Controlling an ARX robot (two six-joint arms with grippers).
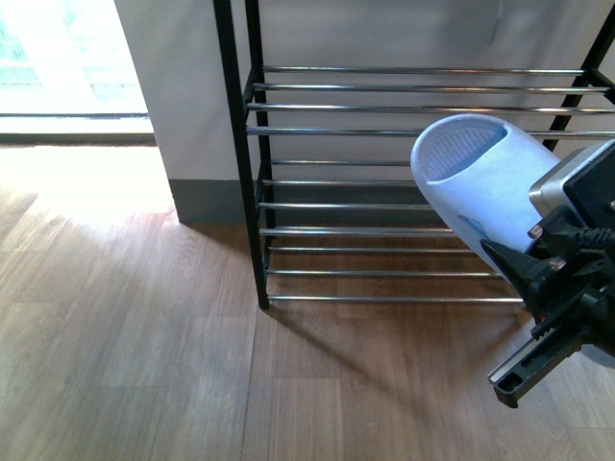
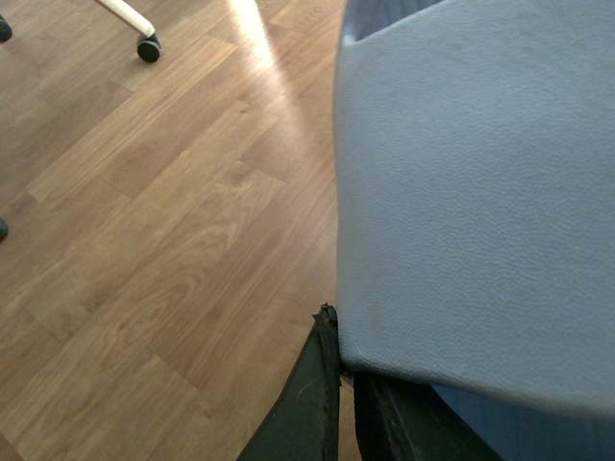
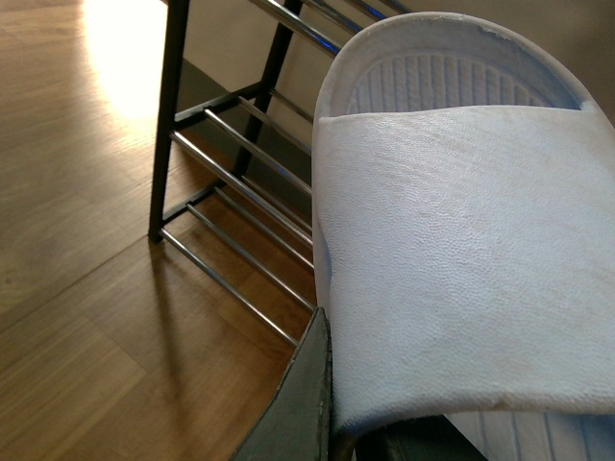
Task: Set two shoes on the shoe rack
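Note:
My right gripper [image 1: 524, 264] is shut on a pale blue slide [image 1: 480, 182] and holds it up in front of the right half of the shoe rack [image 1: 384, 130], toe toward the rods. In the right wrist view the slide [image 3: 461, 259] fills the right half of the frame, with my gripper [image 3: 336, 413] clamped on its strap edge and the rack [image 3: 231, 163] beyond. In the left wrist view my left gripper [image 2: 344, 384] is shut on the strap of a second pale blue slide [image 2: 480, 192] above the wood floor. The left arm does not show in the front view. The grey sneakers are out of view.
The black-framed rack with chrome rods stands against a white wall [image 1: 183, 86] with a grey skirting. Wood floor [image 1: 144, 346] spreads to the left, sunlit from a window [image 1: 58, 58]. A chair caster [image 2: 148, 48] shows on the floor in the left wrist view.

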